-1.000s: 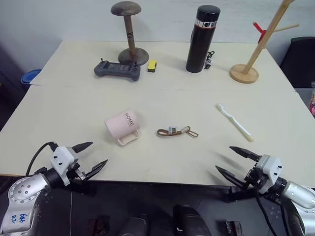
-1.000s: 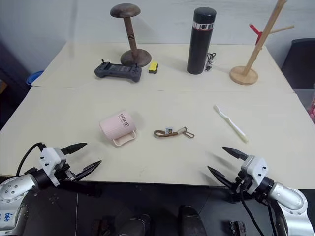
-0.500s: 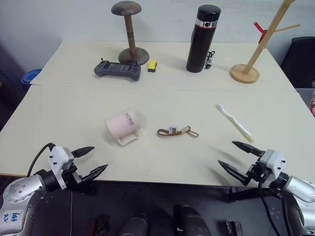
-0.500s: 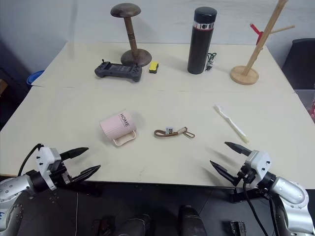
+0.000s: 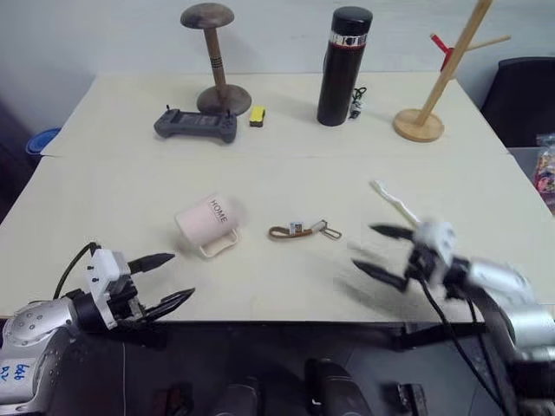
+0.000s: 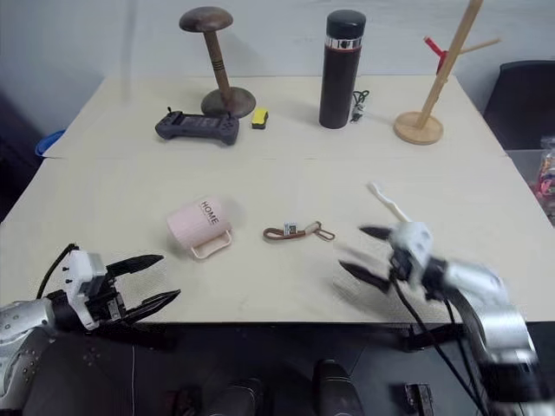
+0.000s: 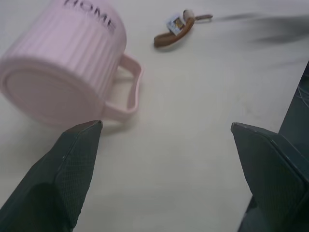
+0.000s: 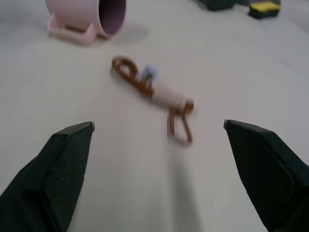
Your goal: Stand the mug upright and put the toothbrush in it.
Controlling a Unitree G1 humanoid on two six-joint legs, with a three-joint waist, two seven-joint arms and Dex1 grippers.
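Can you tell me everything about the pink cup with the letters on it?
The mug is small and pale pink with fine ridges down its side and black "HOME" lettering. It looks ceramic, with a pink loop handle and a darker, purplish inside. It lies tipped over on its side on the cream table, its handle resting on the tabletop and its flat base toward the robot's left. Nothing else touches it. A brown keychain strap lies nearby, on the side of its open mouth.

light: bright, even, soft over the pale table (image 5: pixel 286 165)
shadows: faint, short, beside the mug (image 5: pixel 206 222)
blur: right gripper (image 5: pixel 382 252) and arm smeared in head views
focus: keychain strap (image 8: pixel 153 94) soft in right wrist view
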